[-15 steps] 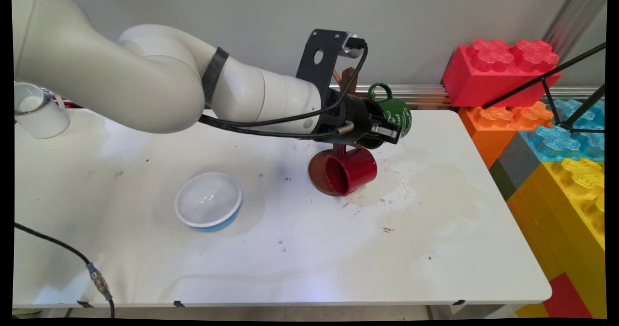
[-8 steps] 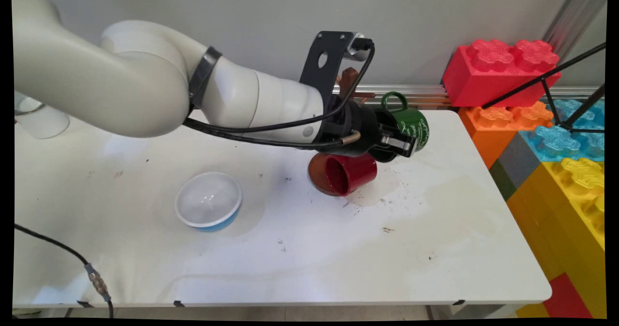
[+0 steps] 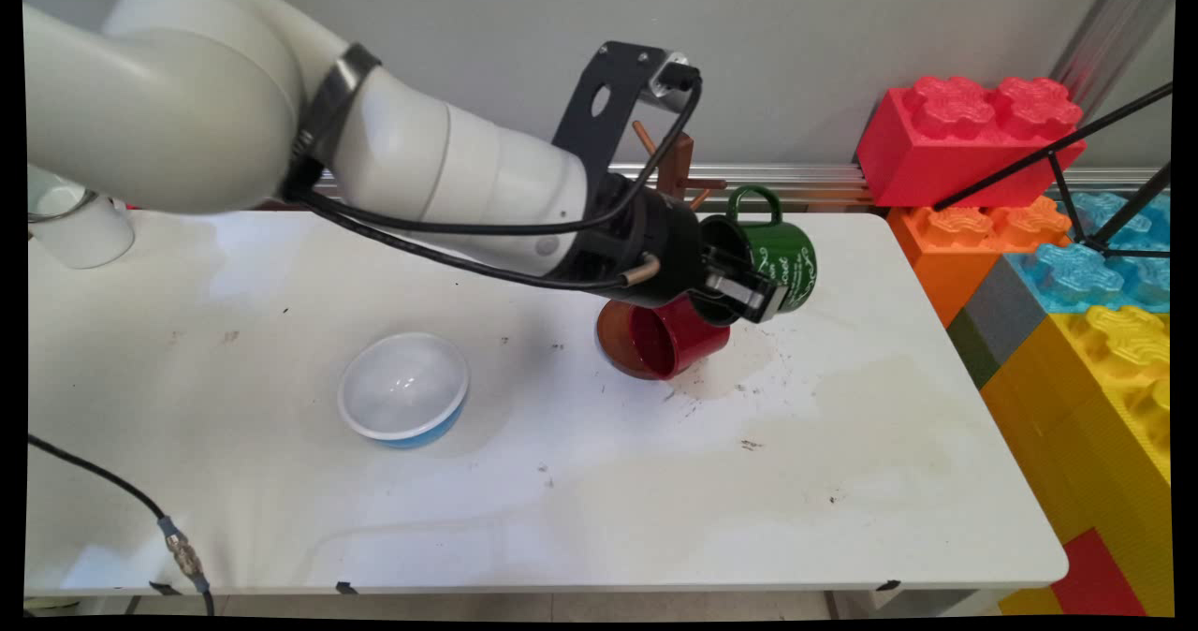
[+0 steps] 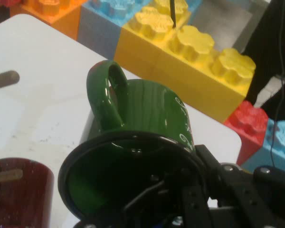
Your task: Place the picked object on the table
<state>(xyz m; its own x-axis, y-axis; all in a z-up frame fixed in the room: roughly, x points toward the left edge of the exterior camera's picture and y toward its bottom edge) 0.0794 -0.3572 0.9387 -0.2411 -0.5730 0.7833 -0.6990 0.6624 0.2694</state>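
Main view. Your gripper (image 3: 749, 286) is clamped on the rim of the green mug (image 3: 781, 256), one finger inside the mouth and one on the outer wall. The mug lies tipped on its side in the air, handle up, mouth toward the arm, just right of the wooden mug tree (image 3: 676, 168). The red mug (image 3: 679, 336) hangs on a lower peg of that tree, mouth toward the camera, directly below your wrist and partly covered by it. The tree's round base (image 3: 616, 336) sits on the white table (image 3: 842, 444). A blue-and-white bowl (image 3: 403, 389) stands well apart to the left; a white mug (image 3: 75, 224) is at the far left edge.

Risk here: your wrist and the red mug are very close. Any drop or sideways sweep could knock that mug off its peg or tip the tree. The black cable looping past the upper pegs could snag one.

Hand view. The green mug (image 4: 133, 142) fills the frame, dark mouth nearest the lens, handle on top. The finger (image 4: 199, 199) bites only the rim on one side. The red mug (image 4: 19, 194) shows at lower left with a peg (image 4: 4, 176) across it; another peg (image 4: 4, 79) juts in at upper left.

Risk here: a one-sided rim pinch on glazed ceramic is a thin hold. The mug could pivot or slip under a quick move, and it would fall onto bare table.
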